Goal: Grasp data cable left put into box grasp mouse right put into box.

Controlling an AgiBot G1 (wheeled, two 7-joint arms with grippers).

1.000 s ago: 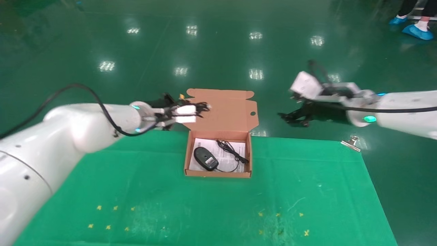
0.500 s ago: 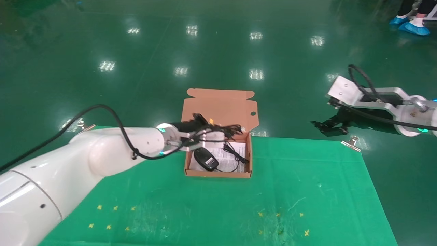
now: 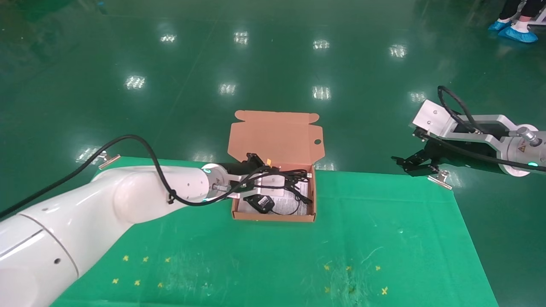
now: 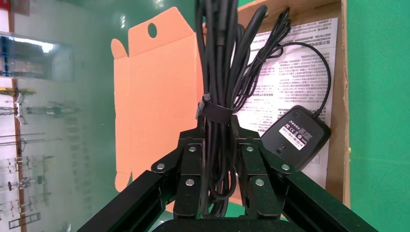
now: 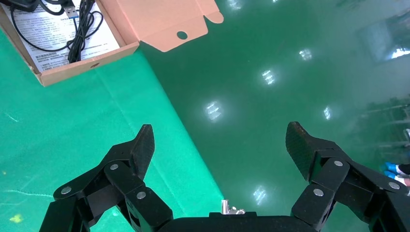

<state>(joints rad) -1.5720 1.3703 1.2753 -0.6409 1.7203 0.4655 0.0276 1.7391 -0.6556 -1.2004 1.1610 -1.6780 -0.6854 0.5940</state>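
The orange-brown box (image 3: 273, 216) stands open at the table's far edge, its lid (image 3: 275, 136) upright. Inside, the black mouse (image 3: 260, 202) lies label-up on the white sheet (image 4: 295, 72), with its thin cord (image 5: 82, 24) looped beside it. My left gripper (image 3: 266, 177) reaches in over the box's left wall, shut on the data cable (image 3: 290, 175). In the left wrist view the tied black data cable (image 4: 220, 63) runs out between the fingers (image 4: 189, 164) over the sheet, next to the mouse (image 4: 296, 137). My right gripper (image 3: 411, 164) hangs open and empty beyond the table's far right corner.
A green cloth (image 3: 298, 256) covers the table, with small yellow marks near the front. A metal clip (image 3: 439, 178) holds the cloth at the far right corner, just under the right gripper (image 5: 220, 145). Beyond the table is shiny green floor.
My left gripper carried the data cable from up beside the lid down to above the box. The right arm drew back to the right, away from the box.
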